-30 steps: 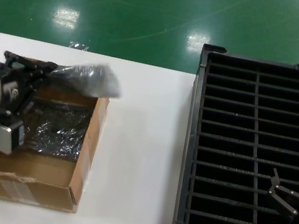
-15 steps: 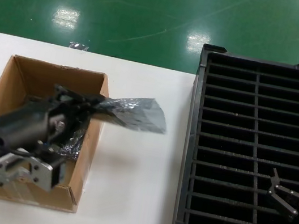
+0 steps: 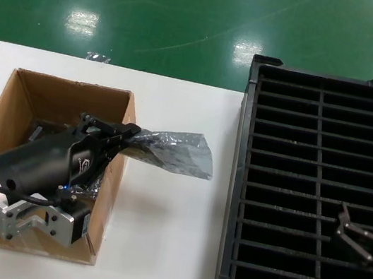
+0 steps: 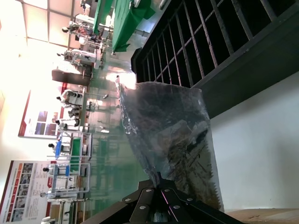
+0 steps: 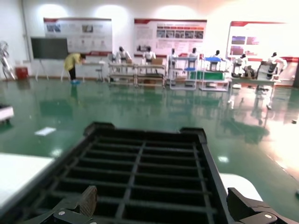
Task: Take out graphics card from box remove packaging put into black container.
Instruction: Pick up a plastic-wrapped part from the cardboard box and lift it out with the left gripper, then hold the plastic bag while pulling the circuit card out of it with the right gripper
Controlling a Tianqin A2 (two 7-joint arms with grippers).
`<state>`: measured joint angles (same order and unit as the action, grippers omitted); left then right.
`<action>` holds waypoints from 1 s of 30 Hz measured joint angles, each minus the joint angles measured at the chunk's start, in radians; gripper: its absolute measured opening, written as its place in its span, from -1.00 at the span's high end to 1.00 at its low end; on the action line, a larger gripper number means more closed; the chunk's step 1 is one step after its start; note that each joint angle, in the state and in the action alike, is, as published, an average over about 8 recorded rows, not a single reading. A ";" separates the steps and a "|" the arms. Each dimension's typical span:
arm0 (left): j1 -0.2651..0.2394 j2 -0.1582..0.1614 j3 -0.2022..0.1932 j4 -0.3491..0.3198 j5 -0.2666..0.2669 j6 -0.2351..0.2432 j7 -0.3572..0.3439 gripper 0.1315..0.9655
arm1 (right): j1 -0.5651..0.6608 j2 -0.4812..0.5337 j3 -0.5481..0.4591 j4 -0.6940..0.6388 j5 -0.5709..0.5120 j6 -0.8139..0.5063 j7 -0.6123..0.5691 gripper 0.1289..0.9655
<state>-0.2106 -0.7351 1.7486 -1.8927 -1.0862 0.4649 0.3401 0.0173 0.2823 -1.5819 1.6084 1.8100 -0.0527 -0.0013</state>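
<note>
- While the left gripper [image 3: 122,131] stays clenched on the packaging [image 3: 174,150], the bagged card now juts further past the box [image 3: 112,191] wall at centre left, so extraction looks nearly done.
- Earlier it sat upper left.
- Right gripper [image 3: 354,239], spread wide, hovers over the black container [image 3: 328,84], slightly shifted.

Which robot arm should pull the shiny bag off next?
Probably the right. The left gripper already pinches the anti-static bag beside the cardboard box; the right gripper waits open and free over the black crate.
</note>
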 joint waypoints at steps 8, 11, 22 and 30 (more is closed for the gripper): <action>0.000 0.000 0.000 0.000 0.000 0.000 0.000 0.98 | 0.022 -0.030 0.032 0.039 0.048 -0.097 -0.013 -0.97; 0.000 0.000 0.000 0.000 0.000 0.000 0.000 0.98 | 0.031 -0.017 0.008 0.058 0.054 -0.098 0.006 -0.95; 0.000 0.000 0.000 0.000 0.000 0.000 0.000 0.98 | 0.105 0.072 -0.201 0.093 0.063 0.001 0.091 -0.70; 0.000 0.000 0.000 0.000 0.000 0.000 0.000 0.98 | 0.181 0.104 -0.311 0.074 0.042 -0.038 0.109 -0.39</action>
<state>-0.2105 -0.7351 1.7485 -1.8927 -1.0862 0.4650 0.3401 0.1988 0.3859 -1.8932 1.6826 1.8519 -0.0902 0.1078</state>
